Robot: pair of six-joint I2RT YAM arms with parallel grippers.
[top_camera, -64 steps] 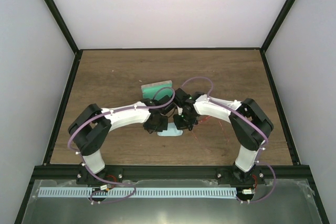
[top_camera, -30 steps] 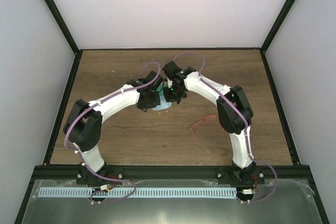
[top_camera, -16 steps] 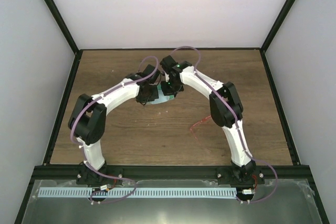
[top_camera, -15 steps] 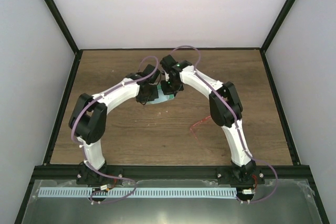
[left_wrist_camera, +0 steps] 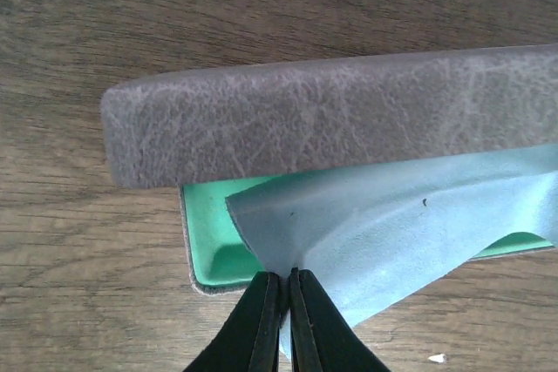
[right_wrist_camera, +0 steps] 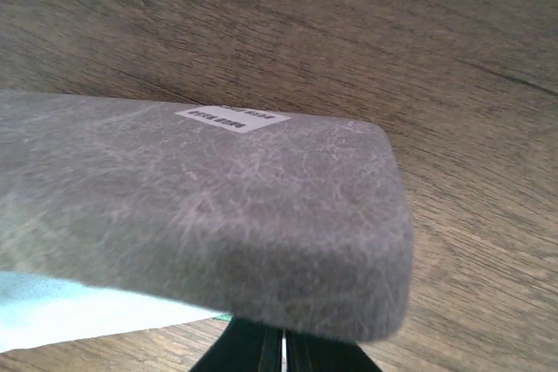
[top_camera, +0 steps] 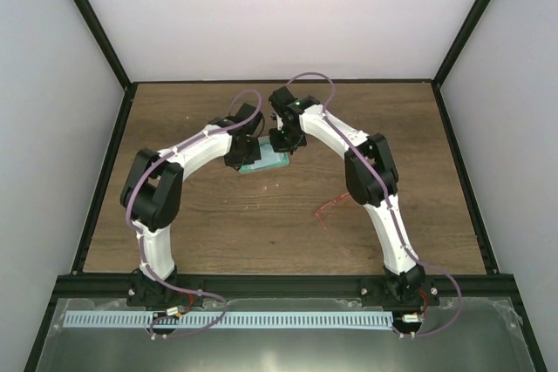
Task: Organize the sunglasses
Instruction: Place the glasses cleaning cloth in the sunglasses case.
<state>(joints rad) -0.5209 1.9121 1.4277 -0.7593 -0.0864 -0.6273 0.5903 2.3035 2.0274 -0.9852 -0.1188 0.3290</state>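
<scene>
Pinching light-blue cloth point(left_wrist_camera: 392, 233) over grey green-lined rectangular case point(left_wrist_camera: 331, 111), left gripper point(left_wrist_camera: 286, 279) is clenched; right gripper point(right_wrist_camera: 283, 341) mostly hidden, cannot tell; thin red wire sunglasses point(top_camera: 331, 205) lie well apart.

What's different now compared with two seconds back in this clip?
The left tool and right tool moved away from the bases, bringing the light-blue cloth from mid-table to the open grey case; the left pinches it. The red sunglasses stayed put.
</scene>
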